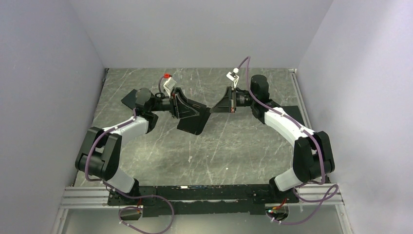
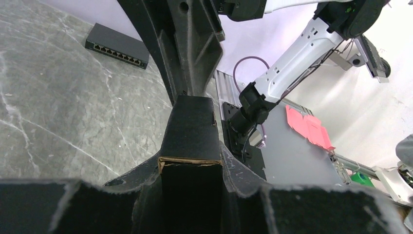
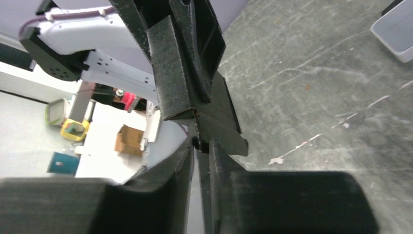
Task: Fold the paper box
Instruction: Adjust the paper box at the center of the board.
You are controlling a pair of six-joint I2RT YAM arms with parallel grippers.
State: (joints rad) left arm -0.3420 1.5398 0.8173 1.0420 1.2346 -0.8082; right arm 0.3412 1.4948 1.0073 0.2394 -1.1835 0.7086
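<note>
The paper box point(image 1: 192, 122) is a matte black die-cut sheet, partly folded and held up over the middle of the table. My left gripper point(image 1: 182, 109) is shut on it. In the left wrist view a folded panel point(image 2: 190, 126) with a raw brown edge fills the space between the fingers point(image 2: 243, 170). My right gripper point(image 1: 214, 108) reaches in from the right to the box's right edge. In the right wrist view its jaws stand almost together around a thin black flap point(image 3: 221, 129), which stands loose between the tips point(image 3: 197, 146). A folded wall of the box point(image 3: 170, 68) rises beyond them.
A plain black slab point(image 1: 130, 99) lies at the back left, and another dark slab point(image 1: 293, 109) lies by the right arm. A black network switch point(image 2: 117, 46) sits near the wall. A pale grey case point(image 3: 394, 29) rests on the marbled table point(image 1: 234, 146). Walls close three sides.
</note>
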